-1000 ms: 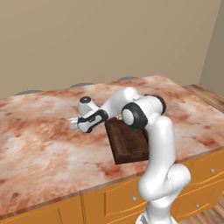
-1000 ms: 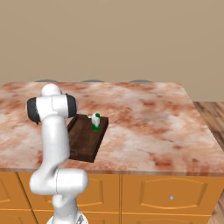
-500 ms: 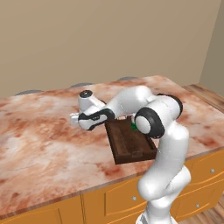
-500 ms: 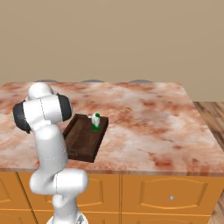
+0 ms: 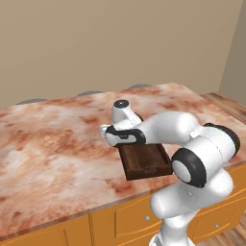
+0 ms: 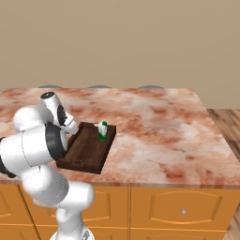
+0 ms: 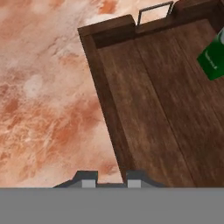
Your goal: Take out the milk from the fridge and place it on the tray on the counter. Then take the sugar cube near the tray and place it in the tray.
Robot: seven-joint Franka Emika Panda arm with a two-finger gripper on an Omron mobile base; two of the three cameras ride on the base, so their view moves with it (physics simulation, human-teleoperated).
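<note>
1. The milk (image 6: 102, 130) stands upright in the tray (image 6: 84, 154), near its far end. So I think that half of the job is done.
2. In the hand view I see the green bottom of the milk at the right edge, sitting on the tray's dark boards.
3. The tray lies on the worktop (image 5: 53, 144), close to the front edge.
4. The sugar cube is what I need next. I cannot find it in any picture. It may be hidden behind my arm, or it may be too tiny to see.
5. My gripper (image 7: 110, 177) hangs just over the tray's long rim, where the wood meets the stone. Its tips are apart, open. I cannot see anything between them.
6. What could go wrong: if I swing the arm across the tray, it could bump the milk and tip it over.
7. If I come down here with the tips open, I could hit the rim and push the tray toward the front edge.
8. If I move before I find the cube, I could knock it away.
</note>
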